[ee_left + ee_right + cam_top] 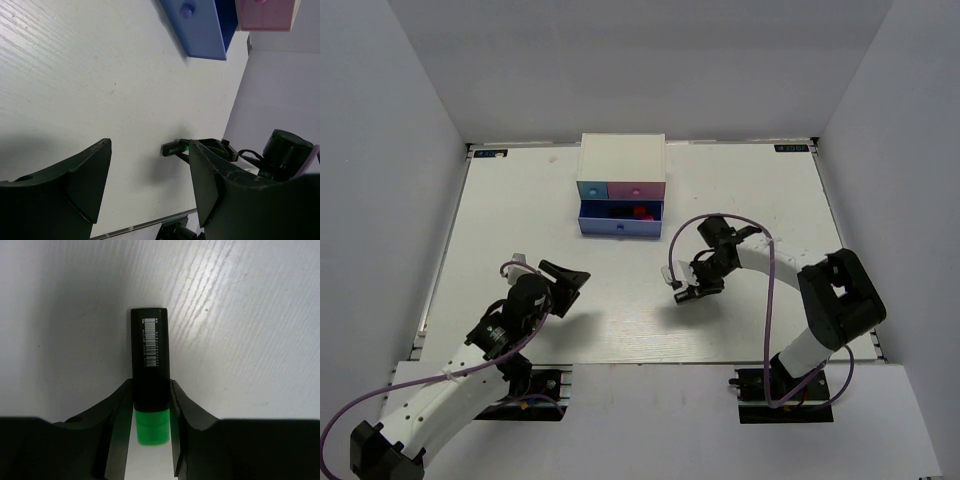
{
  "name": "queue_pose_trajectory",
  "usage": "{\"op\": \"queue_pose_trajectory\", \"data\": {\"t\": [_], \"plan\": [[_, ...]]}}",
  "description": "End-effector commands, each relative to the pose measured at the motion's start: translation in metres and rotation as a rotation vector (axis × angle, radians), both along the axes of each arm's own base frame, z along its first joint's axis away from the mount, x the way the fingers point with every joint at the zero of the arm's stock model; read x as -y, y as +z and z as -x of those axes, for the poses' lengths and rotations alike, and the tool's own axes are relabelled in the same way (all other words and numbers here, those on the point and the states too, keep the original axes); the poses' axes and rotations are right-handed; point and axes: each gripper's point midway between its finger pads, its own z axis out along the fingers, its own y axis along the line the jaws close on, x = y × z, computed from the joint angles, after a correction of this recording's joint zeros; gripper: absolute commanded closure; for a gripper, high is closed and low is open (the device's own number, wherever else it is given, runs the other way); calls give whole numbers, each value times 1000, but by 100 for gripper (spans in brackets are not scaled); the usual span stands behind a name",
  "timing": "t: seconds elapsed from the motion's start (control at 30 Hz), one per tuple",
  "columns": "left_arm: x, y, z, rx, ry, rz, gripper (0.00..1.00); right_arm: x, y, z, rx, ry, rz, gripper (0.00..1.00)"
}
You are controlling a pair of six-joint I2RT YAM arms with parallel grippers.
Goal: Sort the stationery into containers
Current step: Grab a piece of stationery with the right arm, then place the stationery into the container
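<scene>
My right gripper (688, 293) is shut on the green-capped black highlighter (149, 365) and holds it over the table's middle; the left wrist view also shows it (173, 148). In the right wrist view the fingers (117, 405) clamp the barrel just above the green cap. The white chest (622, 158) stands at the back centre, its wide dark blue drawer (618, 229) pulled open with black and red items inside. The light blue (591, 188) and pink (636, 188) drawers are shut. My left gripper (570, 282) is open and empty at the left front.
Grey walls close in the table on three sides. The right arm's purple cable (772, 290) loops over the table's right half. The open blue drawer front (200, 30) and the pink drawer (265, 15) show in the left wrist view.
</scene>
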Motion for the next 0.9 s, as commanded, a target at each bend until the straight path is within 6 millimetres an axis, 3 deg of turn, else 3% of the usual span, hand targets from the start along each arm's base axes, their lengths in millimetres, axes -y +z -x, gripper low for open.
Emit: {"op": "queue_pose_trajectory", "data": {"t": [0.0, 0.1, 0.17, 0.2, 0.27, 0.3, 0.33, 0.37, 0.57, 0.6, 0.67, 0.87], "plan": [[0, -5, 0, 4, -7, -10, 27, -14, 22, -5, -11, 2, -43, 90], [3, -2, -1, 12, -15, 0, 27, -42, 70, -43, 74, -69, -142, 96], [3, -8, -1, 2, -15, -6, 27, -55, 84, -55, 72, -153, -170, 98], [5, -6, -1, 6, -23, 3, 27, -69, 115, -75, 138, -168, -221, 98], [6, -6, -2, 6, -23, 3, 27, -84, 124, -90, 146, -226, -251, 98], [6, -6, -2, 6, -23, 3, 27, -91, 148, -106, 201, -261, -276, 98], [6, -6, -2, 6, -23, 3, 27, -103, 149, -113, 209, -277, -292, 98], [6, -8, -2, -1, -23, -2, 27, -107, 161, -123, 243, -309, -299, 98], [7, -8, -1, -1, -36, -6, 27, -143, 175, -159, 307, -408, -315, 99], [7, -6, -1, 7, -36, -1, 27, -147, 174, -173, 335, -437, -301, 99], [7, -6, -1, 7, -36, -1, 27, -155, 175, -178, 350, -463, -312, 99], [6, -6, 0, 7, -36, -1, 27, -160, 156, -201, 428, -524, -255, 92]]}}
